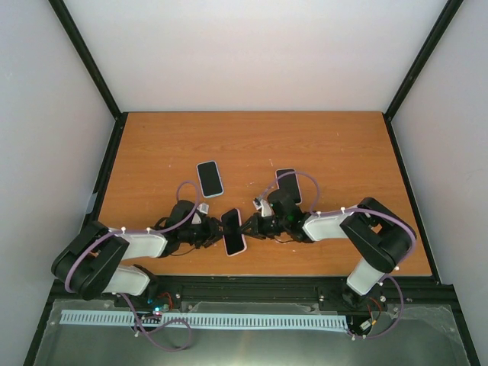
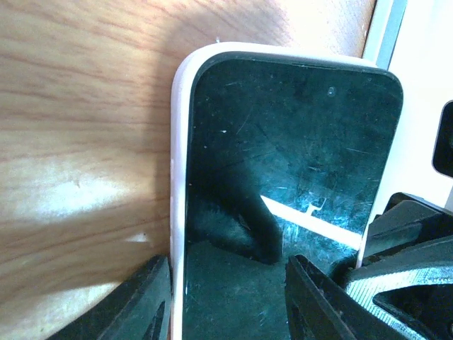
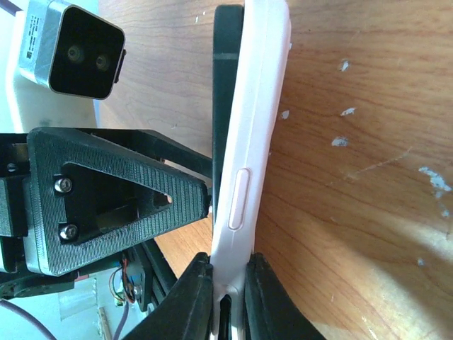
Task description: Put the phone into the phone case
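Nearest the lens in the right wrist view, my right pincer is closed hard on the near end of the phone case, one finger on each face, pinching it through its thickness; the case shows edge-on, side button towards the camera.

Phone: a black slab lying against the case's open face but standing proud of the rim along the visible length; not seated, in my judgement. The left wrist view agrees; the white rim wraps the screen's left edge and top left corner, while the top right corner shows no rim over it.

Position: phone and case sit together between my two pincers, near the front middle of the table; right pincer on one side, left pincer on the other.

Left pincer: jaws part open, straddling the lower part of the cased phone; one finger lies against the case's outer edge, the other over the glass; whether they clamp it I cannot tell.

Step in hand: pressing the phone home into the case. The next move requires the case held firm while the proud long edge is pushed past the rim; pressure square on the glass, not on a corner.

Outward: a second handset lies farther back, apart from both pincers; a dark handset lies beside my right arm.
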Action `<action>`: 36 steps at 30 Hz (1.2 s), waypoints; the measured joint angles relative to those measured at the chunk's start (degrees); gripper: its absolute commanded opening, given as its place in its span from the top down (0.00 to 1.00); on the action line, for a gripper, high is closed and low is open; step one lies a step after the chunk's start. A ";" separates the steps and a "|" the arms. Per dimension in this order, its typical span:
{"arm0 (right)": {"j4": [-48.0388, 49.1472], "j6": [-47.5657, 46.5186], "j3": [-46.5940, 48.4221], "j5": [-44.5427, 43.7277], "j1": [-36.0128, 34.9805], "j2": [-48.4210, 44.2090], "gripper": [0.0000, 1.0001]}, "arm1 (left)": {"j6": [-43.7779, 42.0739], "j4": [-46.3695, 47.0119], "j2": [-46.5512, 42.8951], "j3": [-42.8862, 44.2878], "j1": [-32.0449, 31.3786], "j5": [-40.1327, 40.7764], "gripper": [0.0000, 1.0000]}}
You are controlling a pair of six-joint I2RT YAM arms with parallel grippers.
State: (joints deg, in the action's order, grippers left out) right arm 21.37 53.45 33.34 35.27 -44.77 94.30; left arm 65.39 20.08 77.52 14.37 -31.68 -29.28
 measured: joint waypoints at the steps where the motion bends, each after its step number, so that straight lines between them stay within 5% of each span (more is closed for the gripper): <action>1: -0.17 -0.11 0.04 -0.11 0.00 0.00 0.82 | 0.00 -0.04 0.00 0.02 0.00 0.02 0.55; 8: -1.70 -0.90 0.17 -1.70 0.00 -0.20 0.97 | 0.07 -0.57 -0.90 0.04 0.00 0.00 0.44; 16: -0.68 -1.36 -2.91 -3.74 -0.15 -7.61 0.97 | 0.13 -4.26 -10.49 -0.90 0.90 -0.04 0.26; 21: 2.67 -0.04 -6.49 -3.04 -0.17 -16.15 0.97 | 0.24 -4.98 -20.61 -1.73 1.73 -2.45 0.27; 27: 8.11 2.56 -7.19 -1.79 -0.17 -24.72 0.97 | -0.20 -5.53 -29.44 -0.39 2.03 -5.86 0.41; 33: 11.72 5.35 -7.21 -0.04 -0.17 -26.29 0.95 | 2.47 0.74 -32.17 -0.68 2.12 -10.03 0.81; 36: 11.43 6.12 -7.21 0.22 -0.13 -26.34 0.83 | 3.41 4.81 -32.70 -2.03 2.12 -11.63 0.99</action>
State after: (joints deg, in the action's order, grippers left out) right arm 32.80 59.57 26.13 35.48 -44.91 67.96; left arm 68.79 24.88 44.82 12.34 -29.56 -40.91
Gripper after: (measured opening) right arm 0.082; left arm 0.165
